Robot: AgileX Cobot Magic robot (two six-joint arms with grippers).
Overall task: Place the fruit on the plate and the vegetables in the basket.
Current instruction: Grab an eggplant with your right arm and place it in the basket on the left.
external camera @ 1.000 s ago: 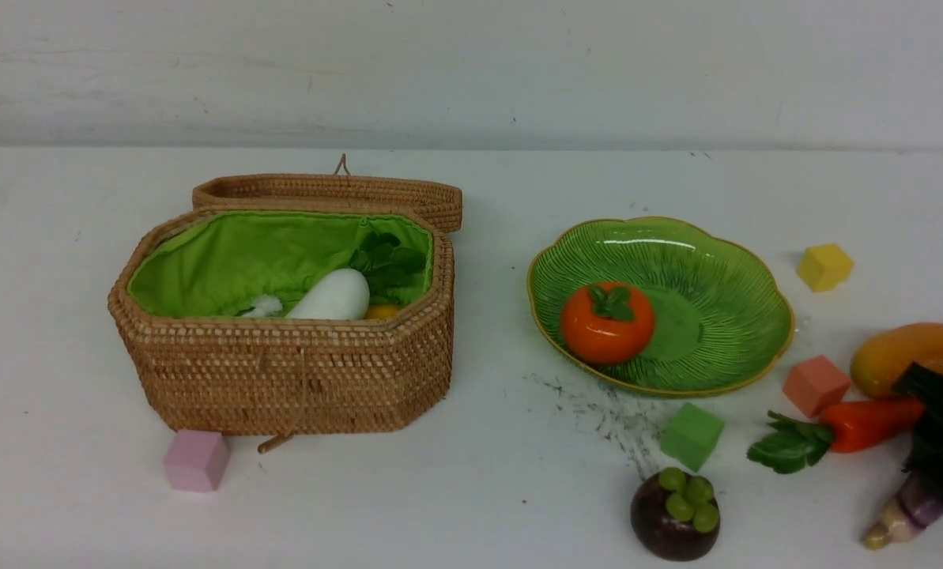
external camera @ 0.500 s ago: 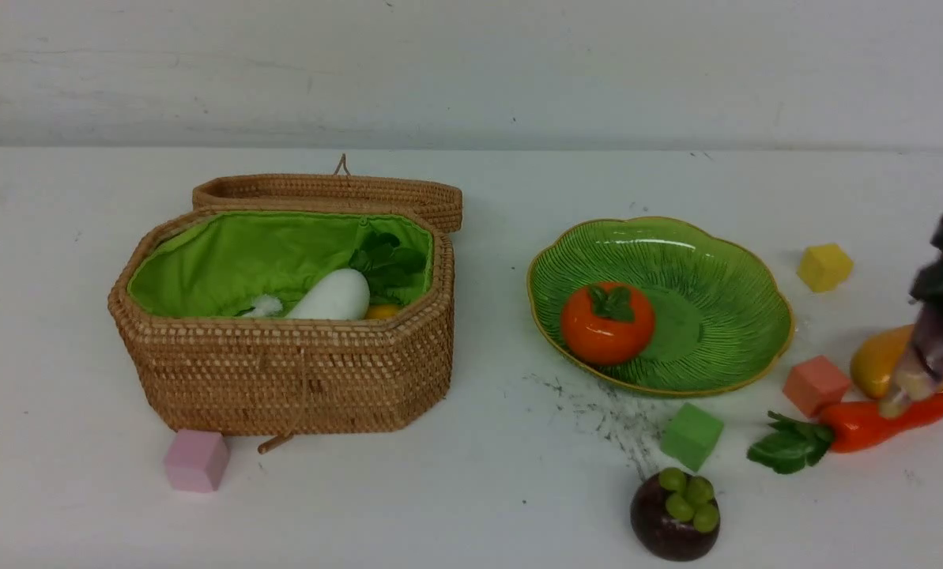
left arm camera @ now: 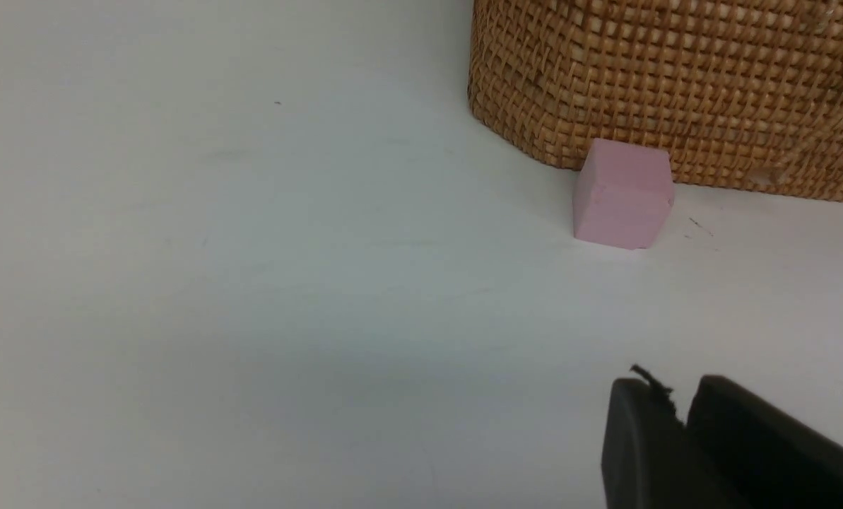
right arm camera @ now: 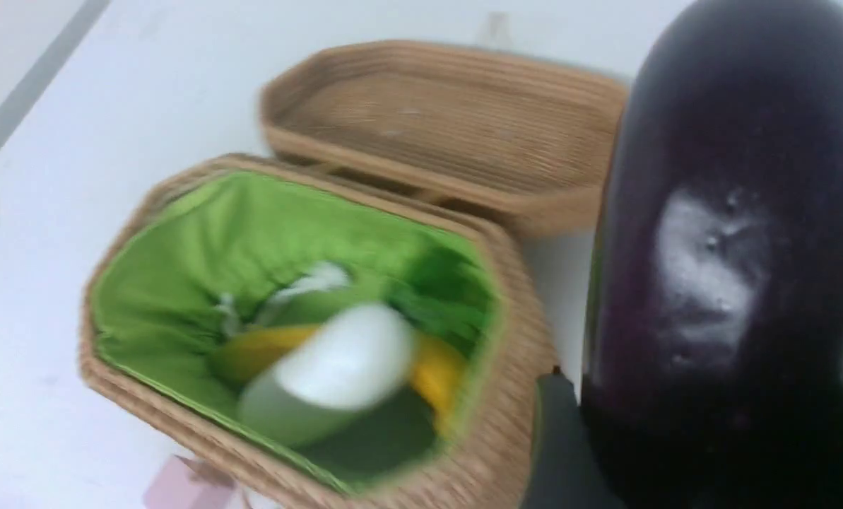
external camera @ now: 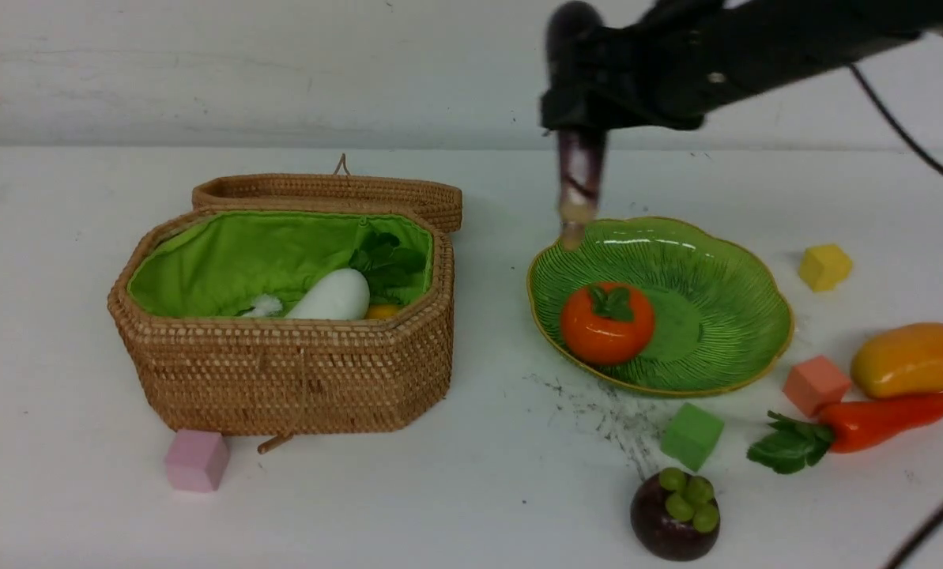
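aubergine: in the air, hanging upright, pale tip down. In the front view the tip lines up with the far-left rim of the plate, so it's in neither plate nor basket. right pincer is clamped on its dark upper end.

Front view only:
- persimmon sits on the plate
- mango, red pepper and mangosteen lie on the desk, right of and in front of the plate
- yellow cube, salmon cube and green cube are scattered among them

Right wrist view only (blurred):
- looks down into the basket: white radish lies across the yellow piece on the green lining
- lid is flipped open behind, inside face up
- aubergine fills one side of the frame and hides most of the grip

Left wrist view only:
- left pincer is low over bare desk, jaws almost together, nothing between them
- pink cube is just beside the basket wall
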